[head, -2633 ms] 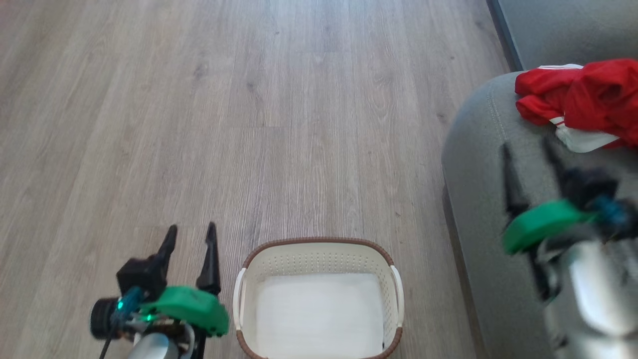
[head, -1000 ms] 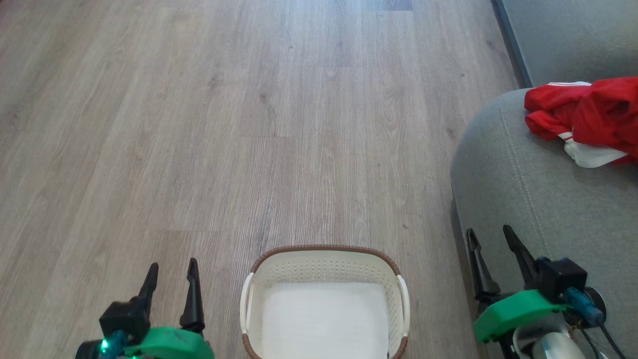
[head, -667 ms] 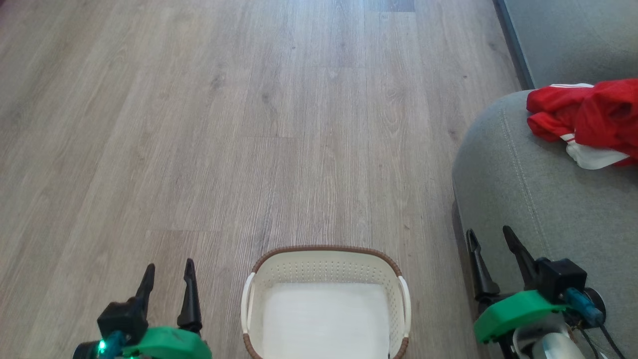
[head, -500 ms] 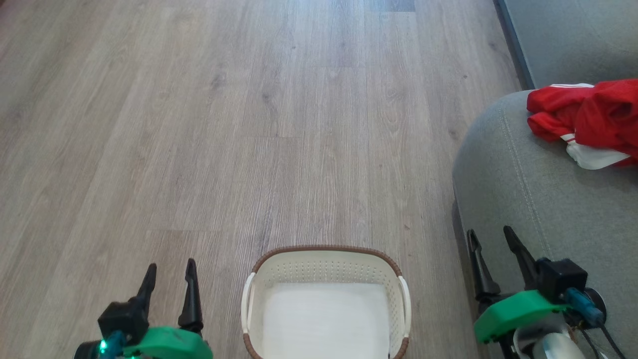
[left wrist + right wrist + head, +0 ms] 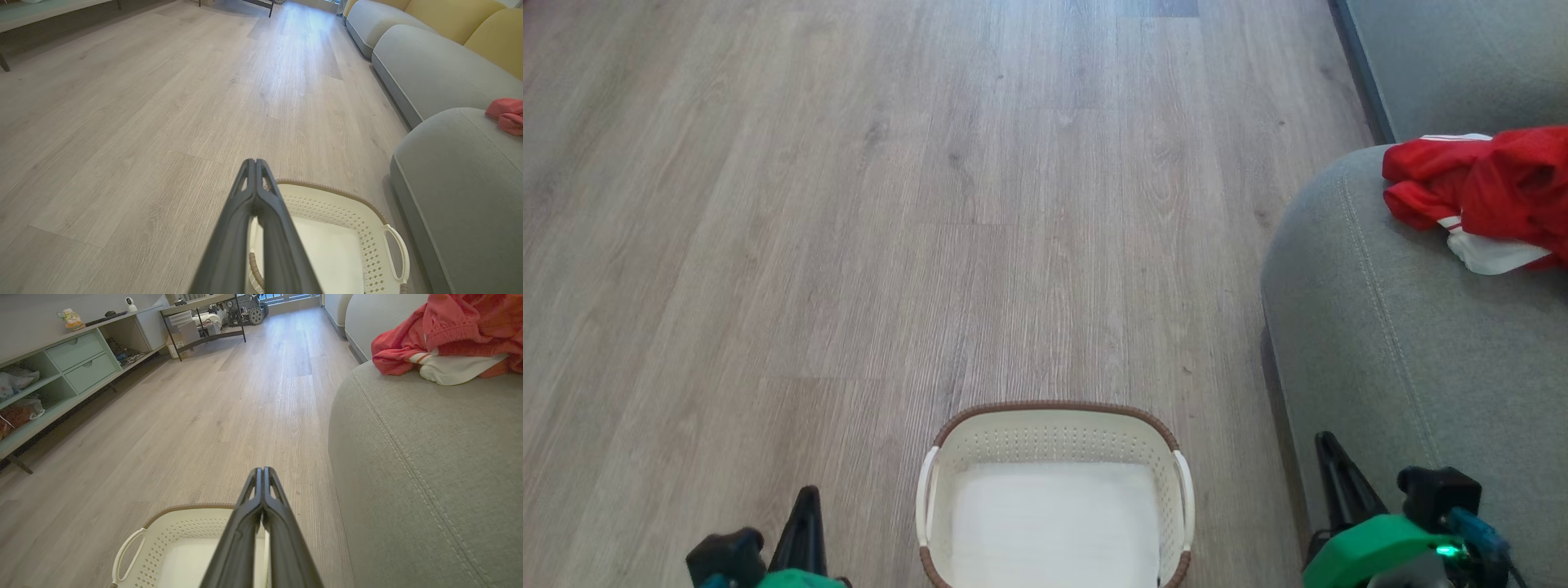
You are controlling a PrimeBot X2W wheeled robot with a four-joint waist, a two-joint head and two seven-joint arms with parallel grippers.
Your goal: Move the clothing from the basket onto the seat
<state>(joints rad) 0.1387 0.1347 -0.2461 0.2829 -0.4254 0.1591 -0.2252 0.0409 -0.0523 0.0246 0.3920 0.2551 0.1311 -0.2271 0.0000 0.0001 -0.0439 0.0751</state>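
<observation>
The clothing (image 5: 1478,192) is lying on the seat (image 5: 1388,327), right of and beyond the basket (image 5: 1054,406). The left gripper (image 5: 807,496) and right gripper (image 5: 1327,445) are hanging clenched on nothing, flanking the basket. Wood floor (image 5: 931,204) is stretching beyond it.

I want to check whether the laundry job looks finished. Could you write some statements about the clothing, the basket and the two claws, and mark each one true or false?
1. The red clothing lies on the grey seat. True.
2. The basket holds a red garment. False: inside it there is the white liner with nothing on it.
3. The left claw is wide open. False: its two fingers are pressed together.
4. The right claw is shut and holds nothing. True.
5. The basket stands on the seat. False: it stands on the wooden floor, beside the seat.
</observation>
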